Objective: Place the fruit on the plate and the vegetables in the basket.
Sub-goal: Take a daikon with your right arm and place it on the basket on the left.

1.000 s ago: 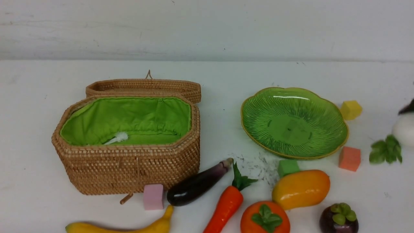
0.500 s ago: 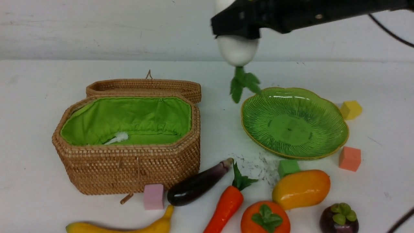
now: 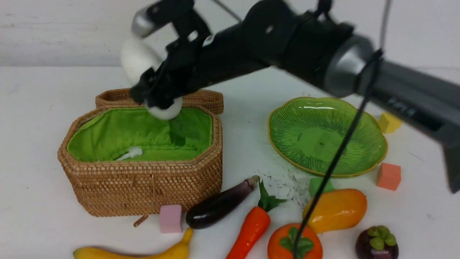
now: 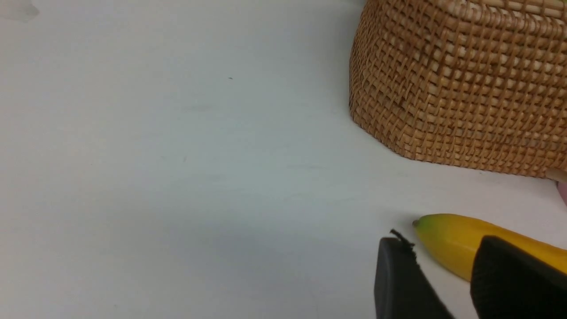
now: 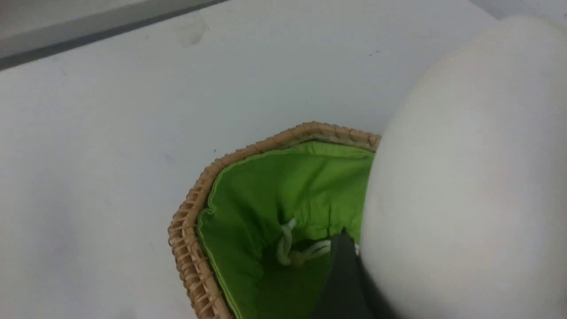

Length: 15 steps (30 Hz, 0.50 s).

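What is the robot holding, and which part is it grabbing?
The right gripper holds the white vegetable by its smooth round body, over the basket. The left gripper holds nothing.

Lower left of your front view: basket point(image 3: 143, 187), tan woven wicker, rough and ribbed. Its lining point(image 3: 118, 136) is matt green cloth, creased.
Right of centre: plate point(image 3: 305, 118), glossy and finely ribbed, with light glinting on it.
Bottom edge: eggplant point(image 3: 215, 208), carrot point(image 3: 251, 228) and mango point(image 3: 341, 210), all smooth with a hard shine. Pink cube point(image 3: 170, 218) looks matt and foam-like.
White vegetable point(image 5: 465, 177) fills the right side of your right wrist view: smooth, with a dull sheen.
Table point(image 3: 36, 108): matt white, scuffed.
Arm point(image 3: 251, 46) casing: matt black, plastic-looking, with a grey metal-looking collar.
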Motion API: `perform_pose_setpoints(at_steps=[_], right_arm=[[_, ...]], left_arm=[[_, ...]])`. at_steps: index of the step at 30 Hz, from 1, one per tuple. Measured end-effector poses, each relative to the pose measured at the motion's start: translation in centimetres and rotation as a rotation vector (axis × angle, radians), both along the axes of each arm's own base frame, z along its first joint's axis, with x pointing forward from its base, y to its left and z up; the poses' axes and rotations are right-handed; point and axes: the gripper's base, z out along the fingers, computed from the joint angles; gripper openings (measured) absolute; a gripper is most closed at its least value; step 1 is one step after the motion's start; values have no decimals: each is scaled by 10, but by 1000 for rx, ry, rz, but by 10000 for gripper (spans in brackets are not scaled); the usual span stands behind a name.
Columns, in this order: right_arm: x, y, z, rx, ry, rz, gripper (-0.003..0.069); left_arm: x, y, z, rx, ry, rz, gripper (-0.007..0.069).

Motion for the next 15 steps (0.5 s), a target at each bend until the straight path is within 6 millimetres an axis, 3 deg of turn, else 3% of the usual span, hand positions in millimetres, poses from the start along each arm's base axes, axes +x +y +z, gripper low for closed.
perform_pose_setpoints(at_steps=[5,8,11,15], right_arm=[[-1,14,-26,-100,-39,34,526],[0,14,-28,-108,-36,30,559],[-1,11,-27,-115,-6,31,655],[-4,3,-24,-160,42,55,675]], left_arm=[[0,0,0,0,0,0,239],[0,0,0,0,0,0,239],[0,0,0,0,0,0,239],[0,0,0,0,0,0,239]])
